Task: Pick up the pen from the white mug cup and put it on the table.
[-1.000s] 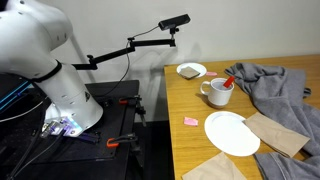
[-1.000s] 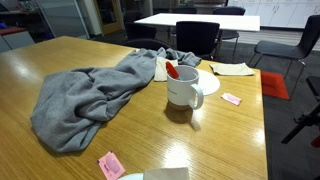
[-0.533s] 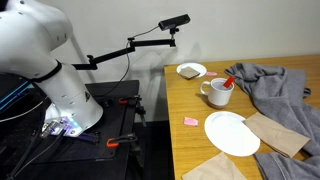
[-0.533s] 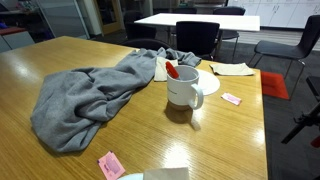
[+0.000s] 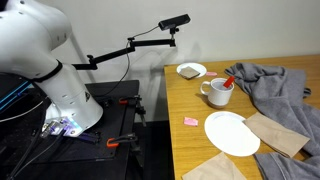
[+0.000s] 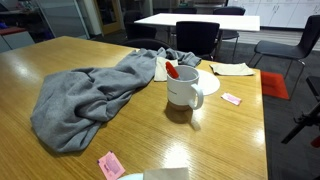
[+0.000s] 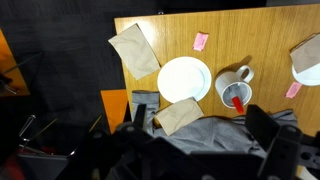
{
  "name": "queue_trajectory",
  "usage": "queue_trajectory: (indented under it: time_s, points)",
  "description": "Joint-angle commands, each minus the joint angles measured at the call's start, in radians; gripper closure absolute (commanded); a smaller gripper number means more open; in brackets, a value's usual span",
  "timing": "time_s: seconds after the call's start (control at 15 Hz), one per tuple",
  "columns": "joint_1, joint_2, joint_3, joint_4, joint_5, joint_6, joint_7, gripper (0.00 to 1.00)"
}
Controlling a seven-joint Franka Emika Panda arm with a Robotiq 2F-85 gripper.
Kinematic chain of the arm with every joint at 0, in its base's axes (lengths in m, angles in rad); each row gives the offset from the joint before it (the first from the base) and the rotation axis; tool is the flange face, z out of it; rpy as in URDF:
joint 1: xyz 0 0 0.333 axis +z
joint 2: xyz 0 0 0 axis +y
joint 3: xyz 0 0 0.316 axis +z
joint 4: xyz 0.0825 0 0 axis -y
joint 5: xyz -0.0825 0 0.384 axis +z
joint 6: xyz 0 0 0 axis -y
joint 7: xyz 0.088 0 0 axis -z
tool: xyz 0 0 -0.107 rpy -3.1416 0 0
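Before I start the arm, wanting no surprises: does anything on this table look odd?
A slim red pen leans inside the plain white ceramic mug, and a crumpled grey cloth sprawls across the wooden tabletop.

The white arm (image 5: 45, 55) rises at the scene's left, its upper links leaving the frame. In the wrist view the gripper (image 7: 198, 145) points down, dark and blurred, jaws wide apart.
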Motion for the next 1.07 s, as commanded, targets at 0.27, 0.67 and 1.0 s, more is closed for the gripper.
queue_trajectory:
  time_s: [0.27, 0.67, 1.0]
  points:
    - [0.116, 0.059, 0.019, -0.033, 0.074, 0.116, -0.138, 0.00]
    - [0.178, 0.101, 0.053, -0.109, 0.134, 0.239, -0.198, 0.00]
    - [0.180, 0.144, 0.098, -0.202, 0.127, 0.478, -0.144, 0.00]
